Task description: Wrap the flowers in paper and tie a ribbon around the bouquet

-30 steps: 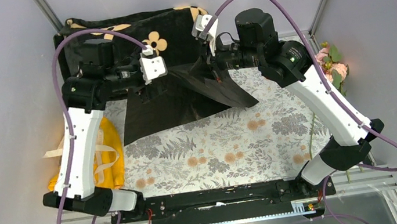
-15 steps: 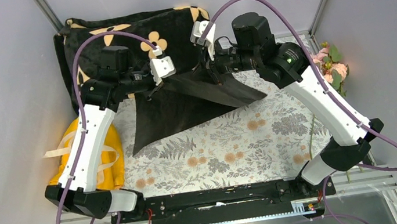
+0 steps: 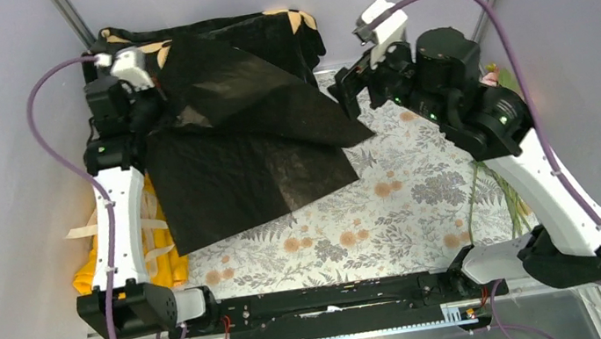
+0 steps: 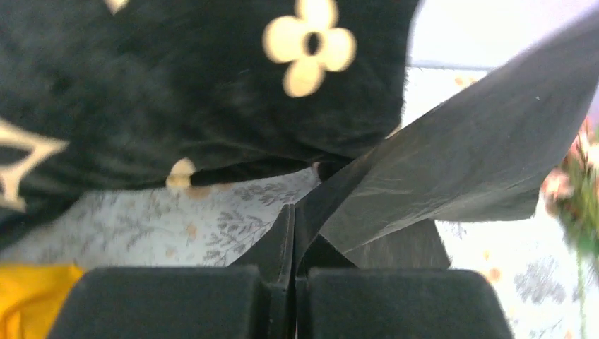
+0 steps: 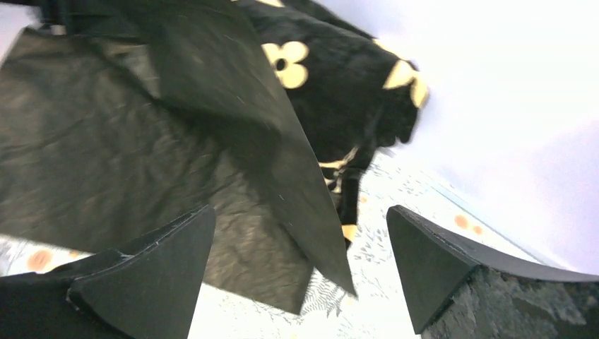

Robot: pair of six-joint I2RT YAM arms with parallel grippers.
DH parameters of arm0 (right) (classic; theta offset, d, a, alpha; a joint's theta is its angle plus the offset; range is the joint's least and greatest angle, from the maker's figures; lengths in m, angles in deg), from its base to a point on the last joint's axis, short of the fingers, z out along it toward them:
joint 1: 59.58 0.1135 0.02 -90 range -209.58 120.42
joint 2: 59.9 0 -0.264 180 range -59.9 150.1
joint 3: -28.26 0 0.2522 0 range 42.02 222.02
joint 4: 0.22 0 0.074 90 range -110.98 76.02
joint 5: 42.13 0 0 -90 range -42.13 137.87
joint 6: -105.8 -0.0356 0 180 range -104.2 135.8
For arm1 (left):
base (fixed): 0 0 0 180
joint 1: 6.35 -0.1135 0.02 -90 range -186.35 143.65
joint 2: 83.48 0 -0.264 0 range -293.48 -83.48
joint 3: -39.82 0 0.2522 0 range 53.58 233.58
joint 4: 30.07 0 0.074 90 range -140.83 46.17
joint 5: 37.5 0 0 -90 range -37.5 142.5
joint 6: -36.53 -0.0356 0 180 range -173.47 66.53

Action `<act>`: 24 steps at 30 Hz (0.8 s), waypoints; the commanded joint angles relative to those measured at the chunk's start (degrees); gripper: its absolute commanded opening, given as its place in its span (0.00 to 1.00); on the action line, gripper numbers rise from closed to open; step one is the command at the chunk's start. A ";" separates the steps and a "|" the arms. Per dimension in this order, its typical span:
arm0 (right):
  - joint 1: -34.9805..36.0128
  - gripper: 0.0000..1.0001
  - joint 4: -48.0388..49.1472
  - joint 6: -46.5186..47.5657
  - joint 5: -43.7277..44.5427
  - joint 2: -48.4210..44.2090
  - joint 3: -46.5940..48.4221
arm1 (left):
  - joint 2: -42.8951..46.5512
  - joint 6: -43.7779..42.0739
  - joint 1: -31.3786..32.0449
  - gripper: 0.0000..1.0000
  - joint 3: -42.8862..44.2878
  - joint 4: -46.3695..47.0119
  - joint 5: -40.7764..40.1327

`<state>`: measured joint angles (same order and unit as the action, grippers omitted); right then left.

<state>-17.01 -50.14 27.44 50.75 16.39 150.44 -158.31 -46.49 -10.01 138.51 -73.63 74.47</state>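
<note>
Lilac walls close in a table spread with a floral-print tablecloth (image 3: 391, 210).

**View differences**
- From the top external camera you see the whole layout. The left gripper (image 3: 136, 95) sits at the far left, and the paper (image 3: 251, 159) spreads from it toward the table centre, with one raised fold reaching toward the right gripper (image 3: 346, 92).
- Only the left wrist camera shows you the grip. The left gripper (image 4: 293, 268) has its jaws pressed together on an edge of the paper (image 4: 480, 141).
- Only the right wrist camera shows you the gap. The right gripper (image 5: 300, 268) has its jaws wide apart with nothing between them. The paper (image 5: 106, 141) lies ahead and to its left, not touching either finger.

**Task items**
- The flowers (image 3: 494, 182) lie behind the right gripper, along the right arm and partly hidden by it. In the left wrist view they appear only as a blur (image 4: 572, 191).
- The ribbon (image 3: 79, 231) trails beside the left arm, over a yellow cloth (image 3: 162, 251).

**Surroundings**
- A black blanket (image 3: 278, 35) with tan flower marks lies heaped just beyond both grippers, and the paper overlaps its near edge.
</note>
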 commanded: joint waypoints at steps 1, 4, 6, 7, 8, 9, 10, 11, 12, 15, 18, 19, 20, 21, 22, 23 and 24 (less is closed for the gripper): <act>-0.94 1.00 2.57 -5.40 16.87 -4.36 -5.07 | -0.89 23.34 -9.92 0.00 -5.36 6.43 -1.25; -4.78 1.00 1.47 -10.29 14.79 -5.42 -10.81 | -1.54 30.23 -15.72 0.00 -10.44 7.00 -0.20; -9.58 1.00 2.06 -15.64 7.55 -5.18 -16.23 | -1.20 32.43 -18.09 0.00 -13.84 8.28 -0.96; -11.68 1.00 3.14 -17.97 3.69 -4.73 -19.71 | -0.85 32.70 -18.79 0.00 -15.50 9.31 -1.24; -13.26 1.00 4.27 -19.98 0.66 -3.91 -23.05 | -0.51 32.56 -19.24 0.00 -16.89 10.20 -1.61; -13.93 1.00 5.57 -21.40 -1.07 -2.64 -26.02 | -0.24 32.00 -19.50 0.00 -18.19 11.03 -1.70; -14.19 1.00 6.72 -22.41 -2.37 -1.20 -28.81 | -0.23 31.21 -19.69 0.00 -18.94 11.29 -1.69; -14.28 1.00 7.96 -23.43 -4.72 0.58 -31.06 | -0.37 30.20 -19.96 0.00 -19.60 11.31 -1.50; -14.27 1.00 9.72 -24.85 -7.36 2.30 -33.49 | -0.55 29.40 -20.22 0.00 -20.21 11.41 -1.29; -14.27 1.00 13.82 -26.88 -12.15 7.74 -38.76 | -0.57 26.54 -20.65 0.00 -22.36 13.18 -1.15; -14.41 1.00 14.96 -25.52 -8.45 13.59 -40.96 | -0.20 23.39 -20.68 0.00 -25.26 15.32 -2.13; -14.67 1.00 15.20 -24.54 -6.95 15.64 -41.06 | -0.11 22.42 -20.73 0.00 -26.01 15.98 -2.39; -15.07 0.99 15.24 -23.71 -6.27 17.73 -40.67 | 0.12 21.65 -20.71 0.00 -26.65 16.57 -2.70; -15.44 1.00 15.13 -22.89 -6.14 19.90 -39.95 | 0.31 20.81 -20.72 0.00 -27.28 17.18 -2.76; -15.68 1.00 15.09 -22.11 -6.19 21.91 -38.94 | 0.61 20.23 -20.69 0.00 -27.89 17.74 -2.84; -15.83 1.00 15.18 -21.36 -6.35 23.62 -37.39 | 0.87 19.79 -20.73 0.00 -28.41 18.14 -2.88; -15.84 1.00 15.42 -20.71 -6.62 25.31 -36.35 | 1.09 19.48 -20.69 0.00 -29.05 18.80 -2.88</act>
<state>-31.92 -38.86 4.22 43.86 37.68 108.72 -159.49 -23.16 -30.25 111.14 -61.54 72.75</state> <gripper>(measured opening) 0.993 0.006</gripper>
